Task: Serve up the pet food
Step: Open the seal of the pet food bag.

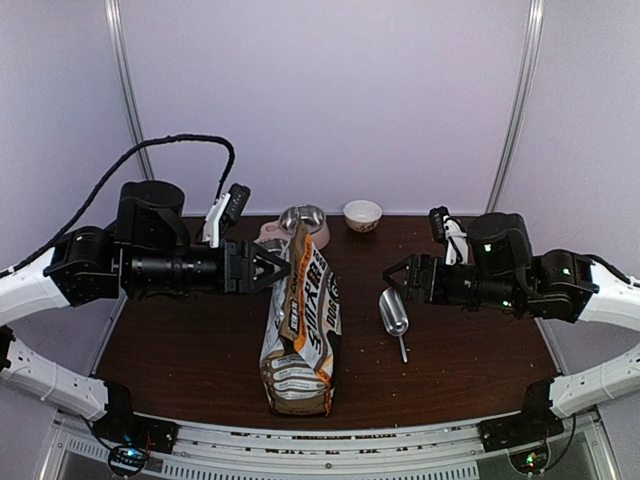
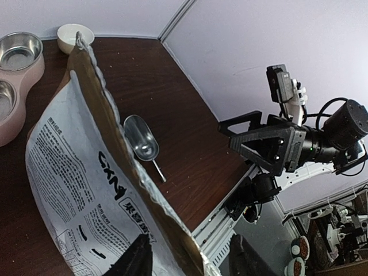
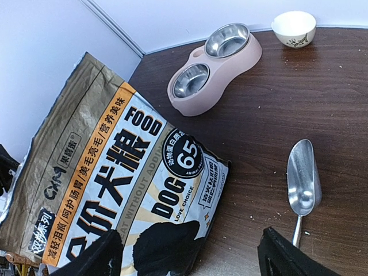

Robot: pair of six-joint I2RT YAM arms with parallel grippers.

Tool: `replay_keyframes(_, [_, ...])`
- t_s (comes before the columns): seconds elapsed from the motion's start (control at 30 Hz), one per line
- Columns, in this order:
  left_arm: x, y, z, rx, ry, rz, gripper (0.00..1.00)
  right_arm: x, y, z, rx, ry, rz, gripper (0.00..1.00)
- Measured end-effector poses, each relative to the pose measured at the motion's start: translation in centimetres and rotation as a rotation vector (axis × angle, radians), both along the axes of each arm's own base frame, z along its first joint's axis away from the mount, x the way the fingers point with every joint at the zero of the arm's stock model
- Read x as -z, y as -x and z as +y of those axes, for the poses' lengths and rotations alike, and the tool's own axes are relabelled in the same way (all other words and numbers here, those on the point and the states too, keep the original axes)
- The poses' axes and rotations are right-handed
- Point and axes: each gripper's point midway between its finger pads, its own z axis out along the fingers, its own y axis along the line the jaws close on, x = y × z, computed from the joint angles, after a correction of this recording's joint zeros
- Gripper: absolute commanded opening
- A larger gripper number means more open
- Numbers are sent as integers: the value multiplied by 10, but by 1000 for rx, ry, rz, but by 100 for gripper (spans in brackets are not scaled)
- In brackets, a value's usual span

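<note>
Now, pet food bag: centre of the top view, standing on the brown table, front print facing the right arm. The kibble itself is not visible.
left gripper: left of centre, at the bag's top edge. In the wrist view that edge runs down between its two fingers. Jaws are part-way apart; I cannot tell whether they pinch the bag.
right gripper: right of centre, apart from the bag, fingers spread wide, holding nothing.
metal scoop: flat on the table just below the right gripper, right of the bag, handle toward the bottom edge.
pink double feeder: top centre, behind the bag, which hides part of it in the top view.
white bowl: just right of the feeder, not touching.
in the way: the bag stands between both grippers.
specks: a few near the scoop, too small to identify.
</note>
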Motion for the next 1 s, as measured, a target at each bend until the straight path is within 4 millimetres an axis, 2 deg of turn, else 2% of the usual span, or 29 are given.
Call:
replay_keyframes(0.3, [14,1,0,-6,-13,40,33,-1,0,-1,7,-2,-2,82])
replay_keyframes(0.67, [13,3,1,-10,21,54,12,-1,0,0,6,-3,-2,80])
replay_keyframes(1.0, [11,6,-4,10,81,67,4,-9,5,10,-36,-49,-7,80])
